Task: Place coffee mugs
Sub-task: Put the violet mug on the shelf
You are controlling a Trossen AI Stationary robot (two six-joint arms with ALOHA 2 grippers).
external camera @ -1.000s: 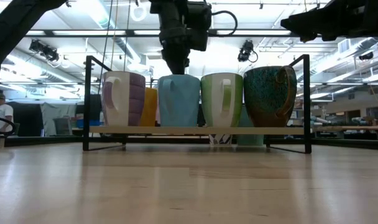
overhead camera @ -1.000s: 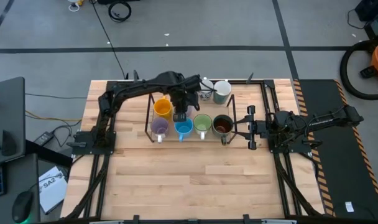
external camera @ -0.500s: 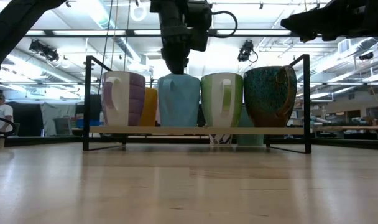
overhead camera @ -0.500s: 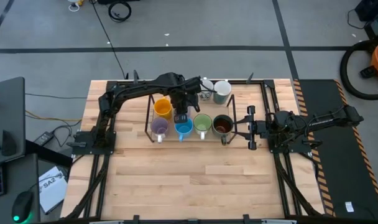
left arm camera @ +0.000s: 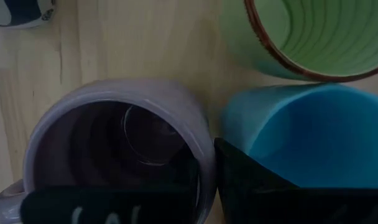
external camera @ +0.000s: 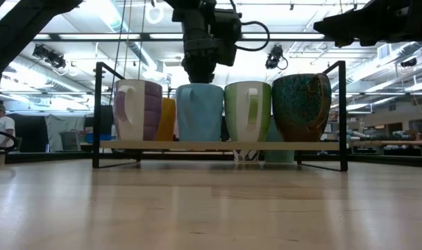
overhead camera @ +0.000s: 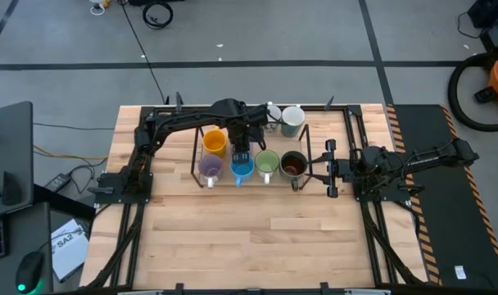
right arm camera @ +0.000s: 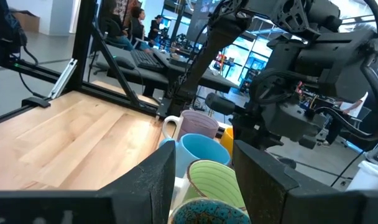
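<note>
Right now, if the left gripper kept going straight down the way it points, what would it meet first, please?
Probably the rim of the lavender mug: the left gripper straddles its wall, beside the blue mug. How much gap remains is unclear.

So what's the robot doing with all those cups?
The left gripper is lowered over the rack, its fingers astride the rim of a lavender mug behind the blue mug. Another lavender mug, the green mug and the dark mug share the front row. The right gripper waits beside the rack.
</note>
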